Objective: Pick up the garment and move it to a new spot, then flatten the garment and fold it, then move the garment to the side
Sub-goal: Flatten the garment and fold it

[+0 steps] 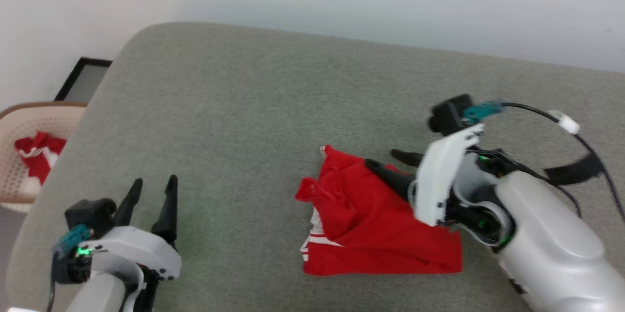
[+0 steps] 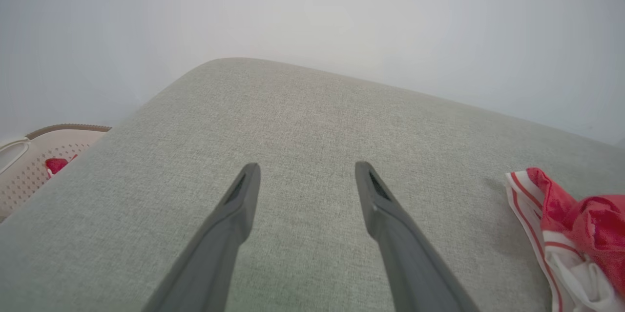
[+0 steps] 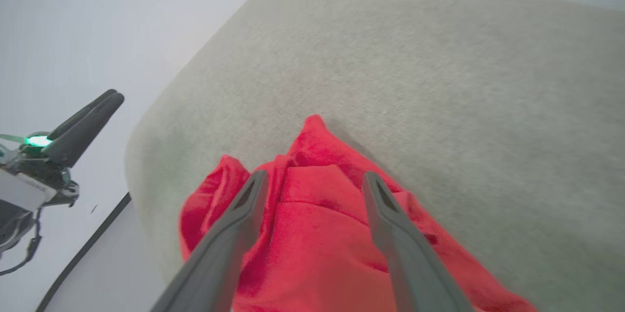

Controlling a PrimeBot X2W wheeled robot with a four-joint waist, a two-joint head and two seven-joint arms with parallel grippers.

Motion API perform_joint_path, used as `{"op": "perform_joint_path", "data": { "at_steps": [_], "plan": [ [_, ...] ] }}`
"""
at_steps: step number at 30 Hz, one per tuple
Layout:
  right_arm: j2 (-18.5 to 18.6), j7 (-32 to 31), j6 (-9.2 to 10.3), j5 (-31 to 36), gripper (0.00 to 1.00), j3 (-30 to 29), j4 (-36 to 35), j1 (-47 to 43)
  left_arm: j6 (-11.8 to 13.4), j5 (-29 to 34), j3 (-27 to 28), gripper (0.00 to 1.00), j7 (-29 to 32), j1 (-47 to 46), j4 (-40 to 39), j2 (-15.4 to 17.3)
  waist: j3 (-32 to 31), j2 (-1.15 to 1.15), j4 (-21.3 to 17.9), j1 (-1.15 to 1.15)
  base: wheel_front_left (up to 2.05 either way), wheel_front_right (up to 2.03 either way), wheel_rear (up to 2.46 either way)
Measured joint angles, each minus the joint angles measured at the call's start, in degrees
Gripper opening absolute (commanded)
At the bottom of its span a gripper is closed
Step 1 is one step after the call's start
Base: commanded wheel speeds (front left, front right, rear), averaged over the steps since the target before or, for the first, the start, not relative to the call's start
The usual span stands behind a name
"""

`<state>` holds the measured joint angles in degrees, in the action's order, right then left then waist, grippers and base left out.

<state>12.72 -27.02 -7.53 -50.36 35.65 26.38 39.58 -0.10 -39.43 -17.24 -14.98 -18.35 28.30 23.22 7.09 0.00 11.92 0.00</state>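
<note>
The garment (image 1: 376, 224) lies crumpled, red with white striped trim showing at its left side, on the near right part of a grey-green upholstered cushion (image 1: 244, 107). The right gripper (image 1: 382, 157) hangs over its far end, fingers spread and holding nothing. The left gripper (image 1: 155, 180), also spread and empty, sits near the cushion's left edge, beside which stands a perforated basket (image 1: 29, 121) holding red-and-white cloth (image 1: 36, 151).

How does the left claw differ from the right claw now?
The left claw is over bare grey cushion, apart from the garment; the right claw is over the garment. The left claw points up the head view; the right claw points to that view's left. Both are open and hold nothing.
</note>
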Motion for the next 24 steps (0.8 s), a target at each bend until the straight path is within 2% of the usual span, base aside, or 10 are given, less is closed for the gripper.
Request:
{"op": "perform_joint_path", "data": {
  "at_steps": [6, 13, 20, 24],
  "plan": [
    [6.0, 7.2, 0.0, 0.6, 1.0, -2.5, -4.5, -3.2, -0.2, 0.7, 2.2, 1.0, 0.0, 1.8, -1.1, 0.9, -0.8, 0.0, -3.2, 0.0, 0.0, 0.0, 0.0],
    [11.0, 16.9, 0.0, 2.3, 1.0, -7.9, -7.3, -8.6, -0.2, 1.7, 4.1, 1.0, 0.0, 3.9, -2.0, 1.6, -1.8, 0.0, -7.0, 0.0, 0.0, 0.0, 0.0],
    [14.1, 27.1, 0.0, 6.6, 1.0, -12.9, -8.7, -14.7, 0.5, 2.2, 6.0, 1.0, 0.0, 6.8, -2.7, 2.4, -3.1, 0.0, -10.1, 0.0, 0.0, 0.0, 0.0],
    [14.5, 31.8, 0.0, 9.8, 1.0, -15.6, -9.0, -18.0, 0.7, 2.8, 7.5, 1.0, 0.0, 8.8, -3.6, 2.5, -4.0, 0.0, -11.7, 0.0, 0.0, 0.0, 0.0]
  ]
}}
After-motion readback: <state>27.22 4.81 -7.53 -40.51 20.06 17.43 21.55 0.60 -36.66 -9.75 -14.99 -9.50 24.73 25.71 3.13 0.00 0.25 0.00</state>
